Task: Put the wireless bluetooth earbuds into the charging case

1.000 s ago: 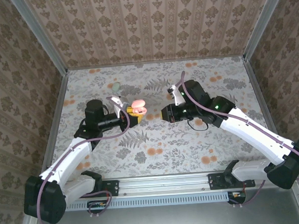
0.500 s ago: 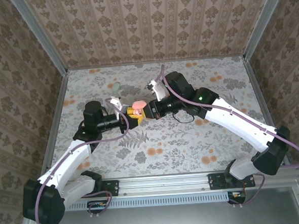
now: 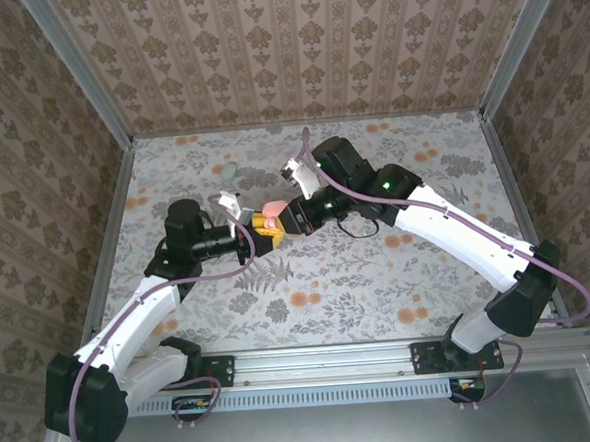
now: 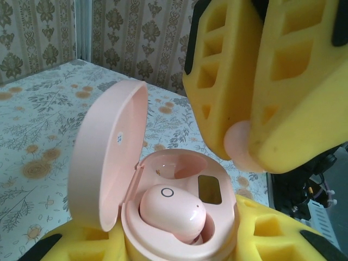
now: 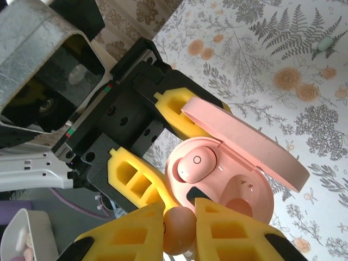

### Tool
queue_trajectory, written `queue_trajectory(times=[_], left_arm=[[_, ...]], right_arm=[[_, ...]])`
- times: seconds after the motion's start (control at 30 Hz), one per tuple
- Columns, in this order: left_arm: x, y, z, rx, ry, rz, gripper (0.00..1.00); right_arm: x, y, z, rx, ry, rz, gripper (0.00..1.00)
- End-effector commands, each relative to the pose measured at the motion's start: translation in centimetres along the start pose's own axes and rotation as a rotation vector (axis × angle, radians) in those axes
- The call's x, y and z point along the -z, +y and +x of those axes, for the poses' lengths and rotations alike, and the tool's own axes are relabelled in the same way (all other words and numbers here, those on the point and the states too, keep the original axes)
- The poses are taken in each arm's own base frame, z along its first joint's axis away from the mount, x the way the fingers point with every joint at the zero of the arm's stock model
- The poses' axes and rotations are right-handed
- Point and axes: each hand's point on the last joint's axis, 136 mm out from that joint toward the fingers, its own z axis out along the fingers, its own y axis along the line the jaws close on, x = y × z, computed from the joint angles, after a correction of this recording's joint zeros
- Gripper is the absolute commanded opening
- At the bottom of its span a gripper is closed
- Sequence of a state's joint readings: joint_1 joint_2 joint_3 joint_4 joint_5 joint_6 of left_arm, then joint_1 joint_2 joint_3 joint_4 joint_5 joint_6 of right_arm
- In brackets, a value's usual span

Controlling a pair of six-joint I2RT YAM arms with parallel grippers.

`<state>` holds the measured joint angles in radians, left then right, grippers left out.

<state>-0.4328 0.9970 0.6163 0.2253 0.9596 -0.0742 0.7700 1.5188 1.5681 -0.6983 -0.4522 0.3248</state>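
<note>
My left gripper (image 3: pixel 259 233) is shut on the pink charging case (image 3: pixel 271 211), holding it up with the lid (image 4: pixel 106 163) swung open. One pink earbud (image 4: pixel 173 211) sits in the case's near socket, and the other socket (image 4: pixel 176 166) is bare. My right gripper (image 3: pixel 287 219) is shut on a second pink earbud (image 5: pixel 178 228), pinched between its yellow fingers (image 4: pixel 255 81). That earbud (image 4: pixel 242 145) hangs just above the open case, close to the bare socket (image 5: pixel 242 193) and apart from it. The seated earbud (image 5: pixel 196 163) and the left gripper's yellow fingers (image 5: pixel 133 174) show from the right wrist.
A small pale green piece (image 3: pixel 230 171) lies on the flowered tabletop behind the left gripper, also seen from the right wrist (image 5: pixel 324 43). Patterned walls close the table in on three sides. The two grippers meet tip to tip over the table's middle left.
My right arm has swung left across the table, bringing its earbud up to the open case. The left arm and the case have stayed almost still.
</note>
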Motion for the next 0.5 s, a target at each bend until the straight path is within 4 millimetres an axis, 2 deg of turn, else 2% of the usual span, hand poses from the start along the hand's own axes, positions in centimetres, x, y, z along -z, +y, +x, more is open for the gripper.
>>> queue_trajectory(times=[0.0,0.27,0.47], left_arm=[[0.2,-1.5,-0.9,-0.049,-0.026,0.05,0.07],[0.1,-1.7,-0.6,-0.041,-0.018,0.072,0.07],[0.0,-1.8,-0.6,-0.042,-0.016,0.085,0.07]], right_arm=[[0.0,-0.7,0.3,0.033,0.033,0.028,0.17],[0.1,-1.3,-0.1,0.03,0.028,0.036,0.17],[0.4,-0.7,-0.7,0.042,0.001,0.01,0.17]])
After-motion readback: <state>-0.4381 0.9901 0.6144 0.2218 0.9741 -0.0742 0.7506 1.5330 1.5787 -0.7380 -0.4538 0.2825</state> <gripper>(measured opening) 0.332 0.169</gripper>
